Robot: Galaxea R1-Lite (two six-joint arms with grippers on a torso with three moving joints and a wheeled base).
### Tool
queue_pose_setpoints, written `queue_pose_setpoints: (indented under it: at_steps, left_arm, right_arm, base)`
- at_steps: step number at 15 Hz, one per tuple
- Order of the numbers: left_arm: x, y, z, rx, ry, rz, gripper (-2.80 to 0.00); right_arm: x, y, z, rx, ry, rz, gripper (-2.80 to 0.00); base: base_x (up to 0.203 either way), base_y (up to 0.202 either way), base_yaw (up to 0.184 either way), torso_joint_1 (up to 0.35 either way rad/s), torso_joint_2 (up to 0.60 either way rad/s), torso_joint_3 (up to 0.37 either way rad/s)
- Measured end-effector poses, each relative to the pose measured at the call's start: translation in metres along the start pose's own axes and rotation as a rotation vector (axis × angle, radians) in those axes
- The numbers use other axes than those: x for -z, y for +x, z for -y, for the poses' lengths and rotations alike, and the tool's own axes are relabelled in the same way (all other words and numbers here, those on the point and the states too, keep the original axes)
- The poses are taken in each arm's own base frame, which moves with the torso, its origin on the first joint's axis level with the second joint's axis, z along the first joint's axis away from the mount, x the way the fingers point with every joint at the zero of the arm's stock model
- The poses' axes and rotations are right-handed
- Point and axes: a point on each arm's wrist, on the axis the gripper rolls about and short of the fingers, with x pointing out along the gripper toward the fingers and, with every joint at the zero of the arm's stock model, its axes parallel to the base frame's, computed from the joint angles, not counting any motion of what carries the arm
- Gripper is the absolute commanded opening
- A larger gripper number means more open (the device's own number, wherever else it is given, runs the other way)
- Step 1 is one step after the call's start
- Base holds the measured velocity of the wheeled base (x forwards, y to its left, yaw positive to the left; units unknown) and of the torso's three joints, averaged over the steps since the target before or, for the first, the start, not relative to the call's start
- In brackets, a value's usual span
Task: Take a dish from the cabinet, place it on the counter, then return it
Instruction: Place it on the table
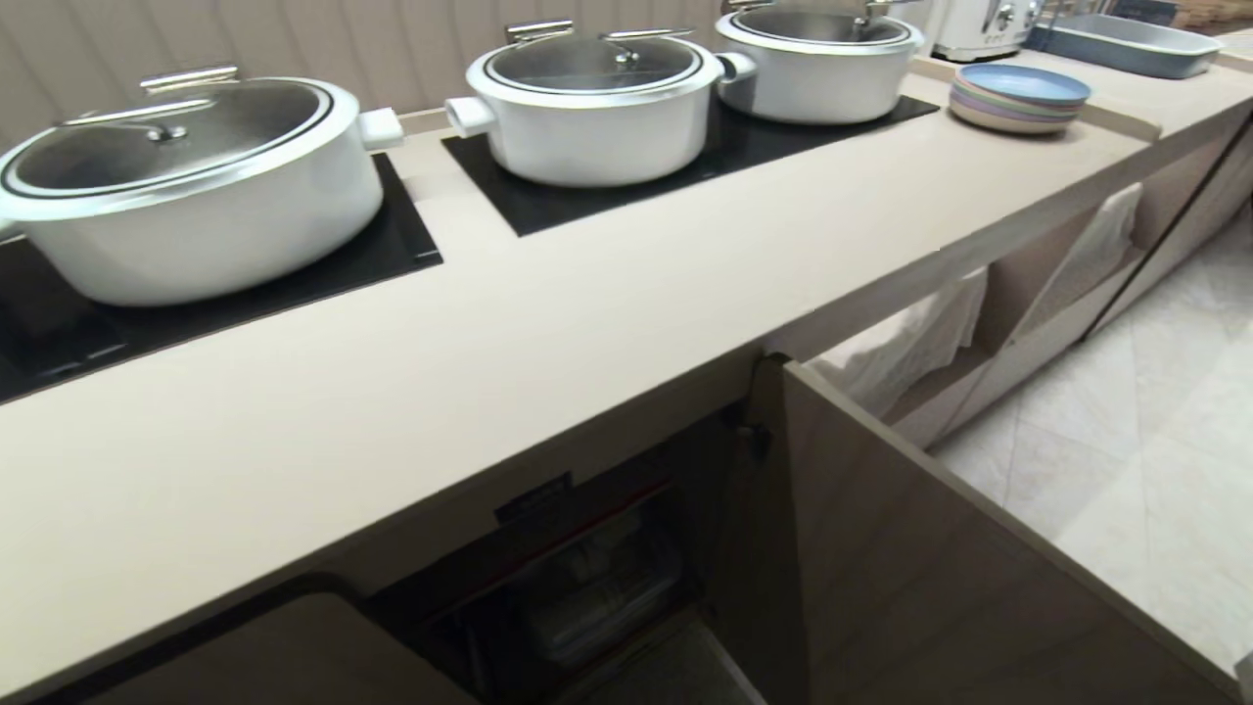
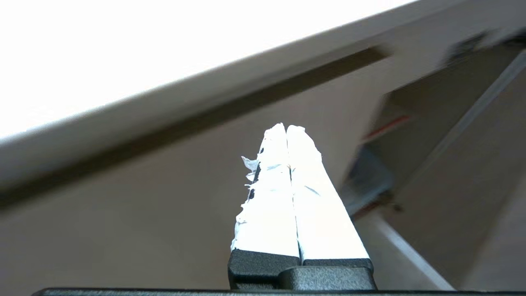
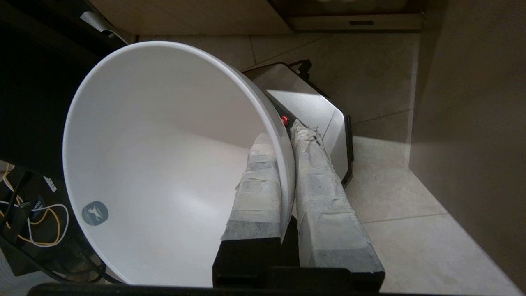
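Observation:
The dish [image 3: 164, 156], a plain white bowl, fills the right wrist view. My right gripper [image 3: 283, 135] is shut on its rim, one taped finger inside the bowl and one outside, low over the tiled floor. Neither arm shows in the head view. The cabinet [image 1: 607, 578] stands open below the counter [image 1: 548, 323], its door [image 1: 930, 578] swung out toward me and a red-edged shelf inside. My left gripper [image 2: 286, 127] is shut with nothing in it and points at the beige cabinet front [image 2: 123, 230] under the counter edge.
Three large white lidded pots [image 1: 196, 186] [image 1: 597, 108] [image 1: 817, 59] sit on black glass panels [image 1: 548, 206] in the counter. Stacked coloured plates [image 1: 1018, 96] and a grey tray [image 1: 1126, 41] lie at the far right. A clear box [image 1: 607, 597] sits inside the cabinet. My own base [image 3: 312, 111] is below the bowl.

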Motion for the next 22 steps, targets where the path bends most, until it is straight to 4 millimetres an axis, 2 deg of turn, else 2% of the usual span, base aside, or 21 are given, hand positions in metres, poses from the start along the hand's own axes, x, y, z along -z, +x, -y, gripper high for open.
queue_pose_setpoints:
  at_steps: [14,22]
  left_arm:
    - [0.0000,0.0000,0.0000,0.000,0.000,0.000,-2.80]
    - [0.0000,0.0000,0.0000,0.001,0.000,0.000,-2.80]
  right_arm:
    - [-0.0009,-0.0007,0.0012,0.031,0.003,-0.007,-2.80]
    - [-0.0001,0.0011,0.0053,0.135,-0.023,-0.013,-2.80]
  base:
    - [0.000,0.000,-0.004,0.002,0.00,-0.002]
    - [0.000,0.000,0.000,0.000,0.00,0.000]
